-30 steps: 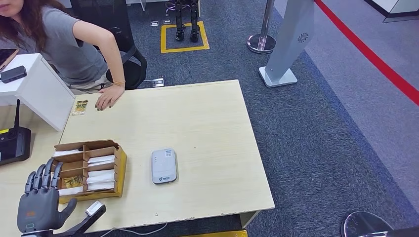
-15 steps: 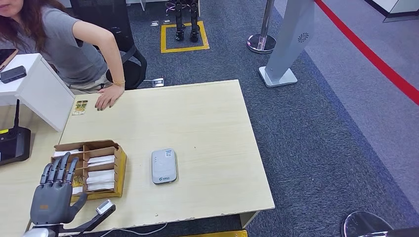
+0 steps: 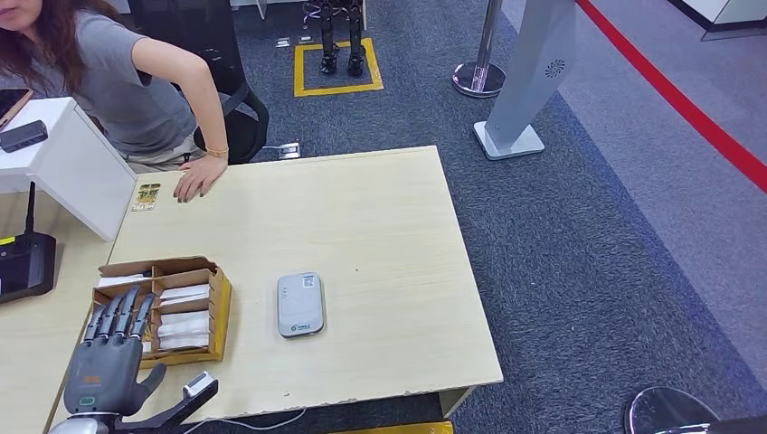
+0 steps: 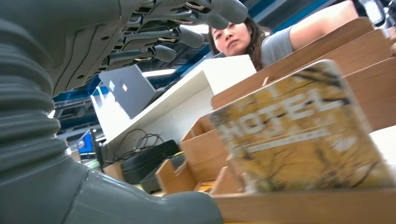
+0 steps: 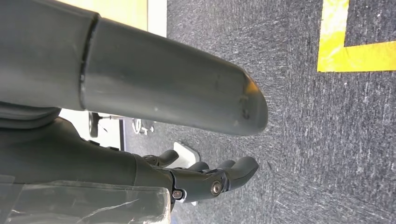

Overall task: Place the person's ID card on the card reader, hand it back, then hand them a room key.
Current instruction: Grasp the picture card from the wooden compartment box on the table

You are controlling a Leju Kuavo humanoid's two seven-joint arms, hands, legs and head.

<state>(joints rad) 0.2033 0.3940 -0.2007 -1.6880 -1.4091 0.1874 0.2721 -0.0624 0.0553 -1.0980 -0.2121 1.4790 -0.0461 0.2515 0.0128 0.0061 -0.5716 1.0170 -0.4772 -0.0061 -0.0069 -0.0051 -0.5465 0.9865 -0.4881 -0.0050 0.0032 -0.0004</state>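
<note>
A yellow HOTEL room key card [image 4: 299,135] stands in a near compartment of the cardboard box [image 3: 220,312], whose other slots hold white sleeves. My left hand [image 3: 107,357] hovers over the box's near left corner, fingers [image 4: 180,35] spread and straight, holding nothing. The grey card reader [image 3: 300,304] lies flat to the right of the box. The ID card [image 3: 146,196] lies at the table's far left corner beside the person's hand [image 3: 199,178], which rests on the table. My right hand [image 5: 205,179] hangs empty over the carpet with its fingers loose.
A black desk device [image 3: 24,262] and a white counter [image 3: 68,167] stand left of the box. The person sits on a black chair [image 3: 240,113] beyond the table. A stanchion base [image 3: 478,80] and a grey pedestal [image 3: 529,81] stand on the carpet far right.
My left hand has moved forward and to the right, from beside the box to over its near left compartments. The person, ID card and reader have stayed put.
</note>
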